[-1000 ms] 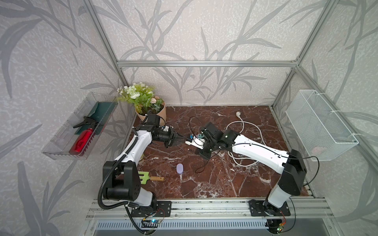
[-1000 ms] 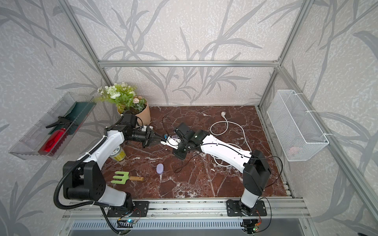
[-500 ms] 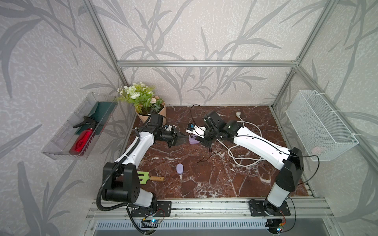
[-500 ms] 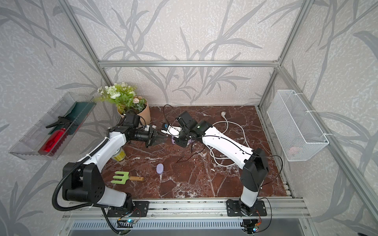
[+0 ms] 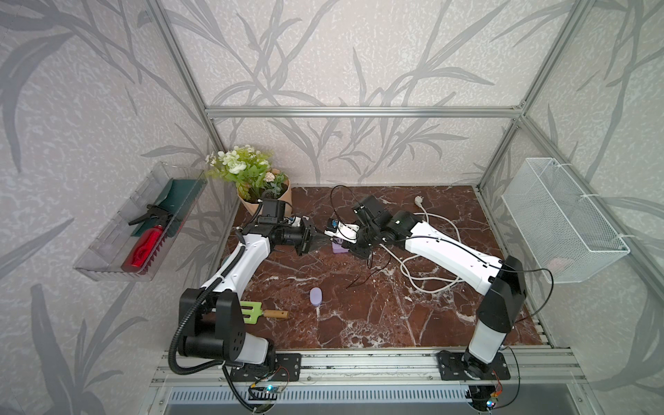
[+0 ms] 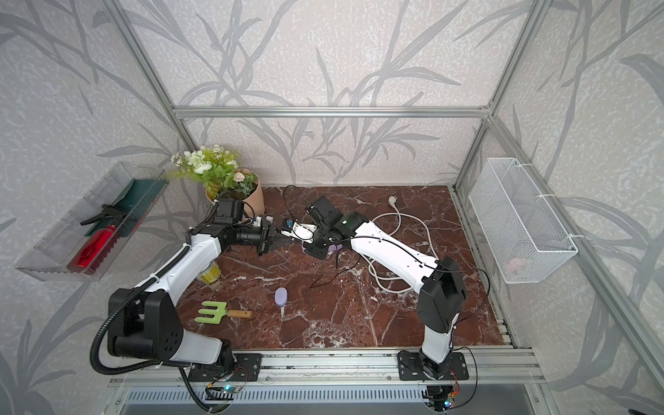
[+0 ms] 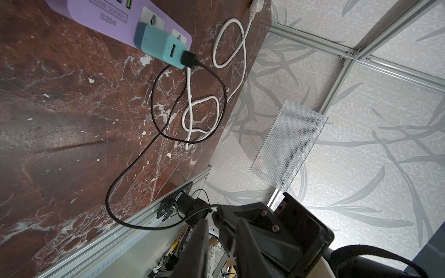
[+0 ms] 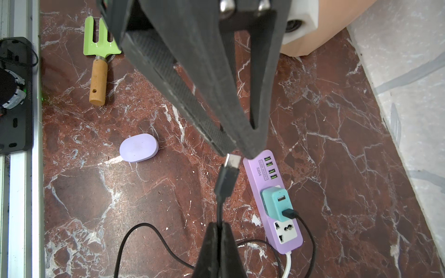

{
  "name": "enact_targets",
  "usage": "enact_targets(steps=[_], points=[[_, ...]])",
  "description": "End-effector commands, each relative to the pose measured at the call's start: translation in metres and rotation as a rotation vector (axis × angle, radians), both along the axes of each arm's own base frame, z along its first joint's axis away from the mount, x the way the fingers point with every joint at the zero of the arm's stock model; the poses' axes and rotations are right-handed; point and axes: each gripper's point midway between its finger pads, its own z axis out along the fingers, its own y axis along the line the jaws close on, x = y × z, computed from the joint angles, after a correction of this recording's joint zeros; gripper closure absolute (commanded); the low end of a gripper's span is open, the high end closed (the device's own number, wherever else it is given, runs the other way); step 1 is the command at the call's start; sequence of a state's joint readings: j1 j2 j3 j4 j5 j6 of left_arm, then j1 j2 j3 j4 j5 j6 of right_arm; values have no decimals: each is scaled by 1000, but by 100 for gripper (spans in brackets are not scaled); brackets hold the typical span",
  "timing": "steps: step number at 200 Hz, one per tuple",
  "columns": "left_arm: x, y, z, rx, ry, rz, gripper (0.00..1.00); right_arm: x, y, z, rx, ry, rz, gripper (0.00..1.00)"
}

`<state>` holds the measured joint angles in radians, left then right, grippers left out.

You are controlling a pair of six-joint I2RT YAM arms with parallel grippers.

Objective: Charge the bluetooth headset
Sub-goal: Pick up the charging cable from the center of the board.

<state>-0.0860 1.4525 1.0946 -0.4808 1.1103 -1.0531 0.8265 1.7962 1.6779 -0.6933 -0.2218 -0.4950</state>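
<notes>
So, the thin black charging cable [image 8: 226,183] is clamped just behind its plug by the right gripper [image 8: 218,225]. At the plug tip, the jaws of the left gripper [image 8: 240,150] are almost met; a grasp can't be told. The pale-lavender oval plastic headset case [image 5: 316,296] is seen lying apart on the red-brown marble tabletop [image 5: 395,323].

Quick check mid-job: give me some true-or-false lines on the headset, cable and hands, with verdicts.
1. The bluetooth headset lies on the tabletop, in neither hand. True.
2. The right hand is open and empty. False: it is shut on the black cable, just behind the connector.
3. The black cable is plugged into the teal adapter on the power strip. True.
4. The connector is already in the headset. False: it is held up in the air, at the left hand.
</notes>
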Motion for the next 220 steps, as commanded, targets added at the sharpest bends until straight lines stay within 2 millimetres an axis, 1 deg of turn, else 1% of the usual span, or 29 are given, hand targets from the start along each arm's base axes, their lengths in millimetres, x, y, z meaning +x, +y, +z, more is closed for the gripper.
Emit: enact_targets(steps=[1,19,30,44,65,92,114,119,128,132,147,156,162,175,179,182,192,199,209,215,220], points=[[-5,-6,13,-36,-30,-23,77,-3,-2,-3,-7,23,18,100],[-10,-9,11,-34,-27,-34,77,-1,0,-1,-5,18,21,100],[-11,-9,10,-33,-28,-32,79,1,0,1,4,21,21,100],[-11,-9,11,-32,-38,-32,86,2,0,3,11,25,20,100],[-10,-10,13,-30,-47,-32,90,3,-1,3,9,30,17,100],[-11,-13,12,-31,-51,-42,92,6,-3,2,5,35,6,100],[-11,-16,10,-22,-54,-49,100,12,-4,6,22,34,-18,100],[-11,-15,9,-17,-57,-46,100,14,-4,8,29,28,-27,95],[-9,-15,8,-8,-64,-42,100,18,-4,10,41,19,-45,70],[-8,-15,7,-3,-68,-38,100,19,-5,11,46,15,-54,63],[-2,-13,6,15,-92,-20,100,26,-7,18,84,5,-98,44],[2,-12,4,28,-104,-6,100,33,-11,25,111,-7,-147,36],[6,-11,4,36,-119,5,100,38,-16,29,127,-13,-188,34],[17,-9,5,60,-161,34,100,50,-30,43,178,-19,-304,34],[22,-8,6,67,-178,44,100,54,-34,42,194,-3,-344,34],[25,-7,6,73,-190,52,100,53,-39,54,227,-9,-369,34],[36,-5,11,83,-234,83,100,55,-54,67,292,11,-480,40],[44,-5,17,81,-275,104,100,51,-62,77,350,44,-536,49],[54,-3,21,93,-312,135,100,41,-69,88,443,93,-600,71],[61,-4,27,91,-351,150,100,33,-68,93,507,145,-606,80],[65,-5,32,87,-375,160,100,24,-64,97,562,198,-594,84]])
